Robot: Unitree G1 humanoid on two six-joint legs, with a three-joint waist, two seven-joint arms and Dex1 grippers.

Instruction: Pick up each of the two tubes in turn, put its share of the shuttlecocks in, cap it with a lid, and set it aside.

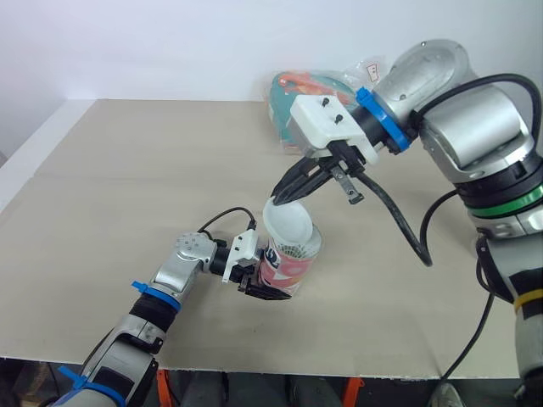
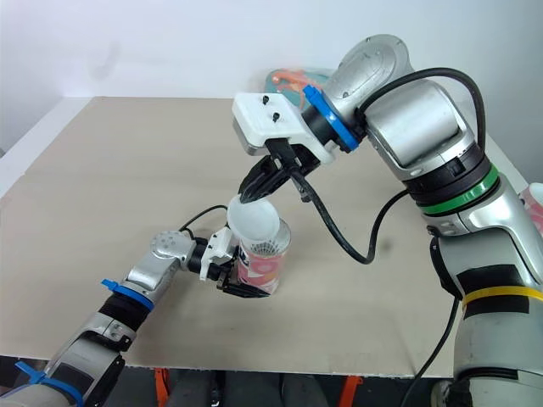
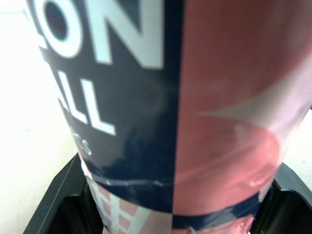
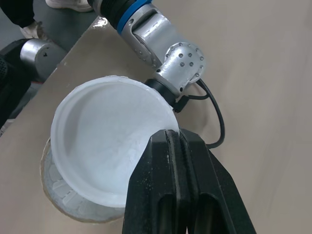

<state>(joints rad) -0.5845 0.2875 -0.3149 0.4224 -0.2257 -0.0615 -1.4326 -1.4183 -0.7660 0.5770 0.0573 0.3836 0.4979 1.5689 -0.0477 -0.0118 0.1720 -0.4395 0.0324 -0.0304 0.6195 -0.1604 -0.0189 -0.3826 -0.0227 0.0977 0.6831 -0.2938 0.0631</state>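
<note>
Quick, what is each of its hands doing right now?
Left gripper: shut on the tube.
Right gripper: shut on the white lid.

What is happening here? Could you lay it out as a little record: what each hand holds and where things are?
left gripper: shut on the tube, clasping its lower part
right gripper: shut on the lid, pinching its rim
tube: pink and navy, roughly upright, mouth open
lid: white, tilted over the tube's mouth, not yet seated flat
shuttlecocks: white feathers visible inside the tube's mouth
table: beige top
bag: colourful, at the table's far edge
</note>
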